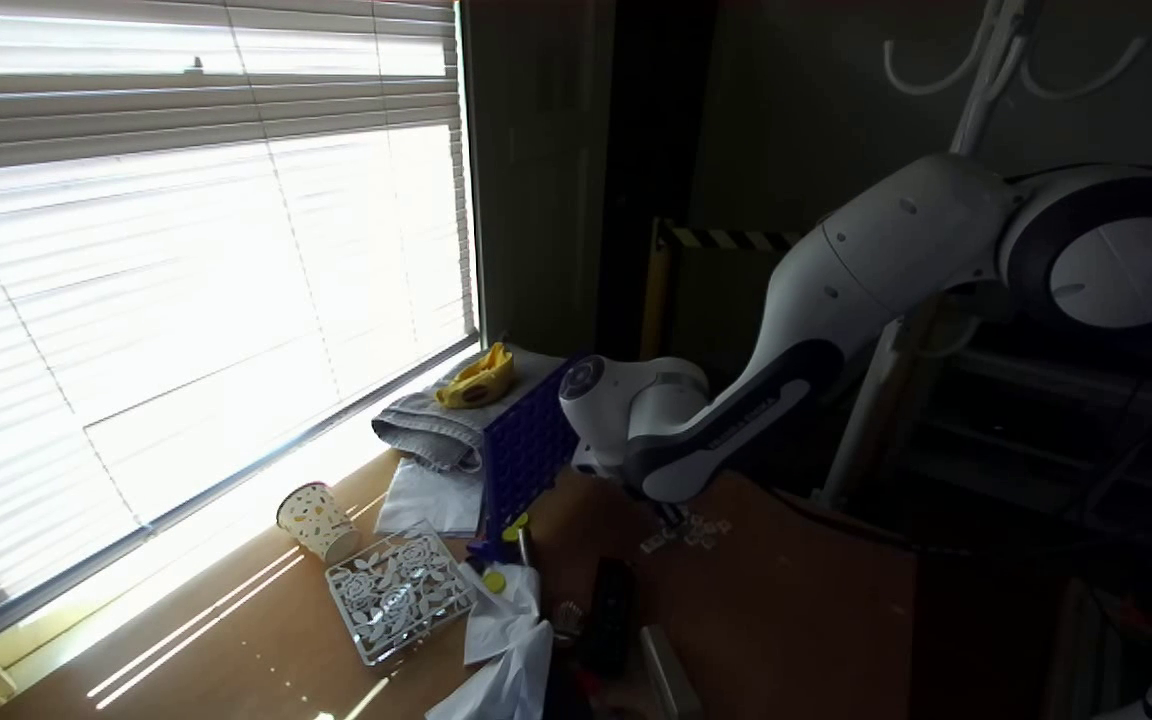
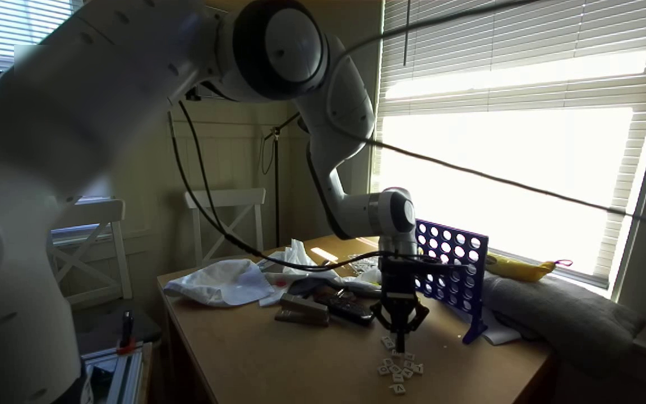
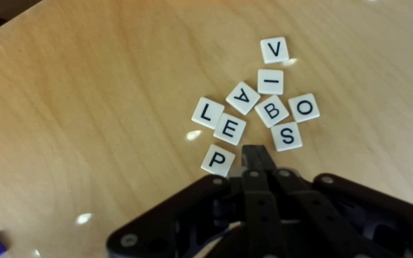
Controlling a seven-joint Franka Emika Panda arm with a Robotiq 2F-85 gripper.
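Note:
In the wrist view my gripper [image 3: 255,150] is shut, its two dark fingertips pressed together with nothing visible between them. Several white letter tiles lie face up on the wooden table around the tips. Nearest are the P tile [image 3: 223,165] on one side and the S tile [image 3: 296,142] on the other, with the E tile [image 3: 238,133] just beyond. Farther off lie L [image 3: 199,114], A [image 3: 243,107], B [image 3: 280,114], O [image 3: 313,111], I [image 3: 271,89] and V [image 3: 281,57]. White edges behind the fingers suggest tiles partly hidden there. Whether the tips touch the table cannot be told.
A blue upright game grid [image 1: 526,470] stands close to the arm. A grey towel [image 2: 558,314] bears a yellow pouch [image 2: 519,270]. Also on the table are a dark remote [image 2: 356,314], a grey boxy object [image 2: 303,318], white cloth [image 2: 219,283], a patterned cup [image 1: 318,522] and a metal trivet [image 1: 368,652].

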